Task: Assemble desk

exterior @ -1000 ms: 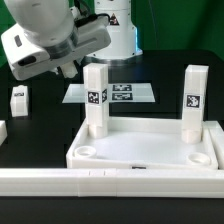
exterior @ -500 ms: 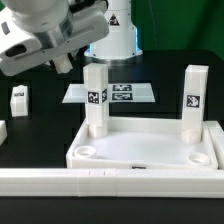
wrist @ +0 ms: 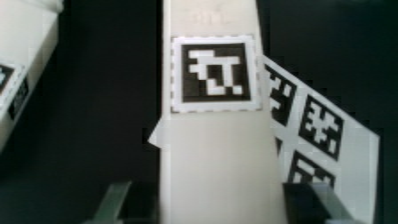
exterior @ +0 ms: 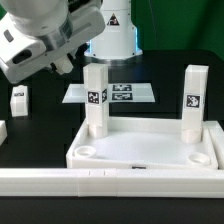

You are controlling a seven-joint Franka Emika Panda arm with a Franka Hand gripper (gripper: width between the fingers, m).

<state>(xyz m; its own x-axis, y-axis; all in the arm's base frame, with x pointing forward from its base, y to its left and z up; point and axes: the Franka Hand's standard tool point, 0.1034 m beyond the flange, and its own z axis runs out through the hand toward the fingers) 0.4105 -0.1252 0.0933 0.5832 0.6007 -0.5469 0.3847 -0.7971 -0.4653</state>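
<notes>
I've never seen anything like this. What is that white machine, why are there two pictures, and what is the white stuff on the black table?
The white machine is a robot arm building a model desk. One picture comes from a camera off the arm, the other from a camera on its wrist, looking past its gripper. On the table lies the desk top, a tray with an upright leg and a second upright leg in its far corners; a loose leg stands apart, and a marker board lies behind. In the wrist picture the two fingers grip a tagged leg.
</notes>
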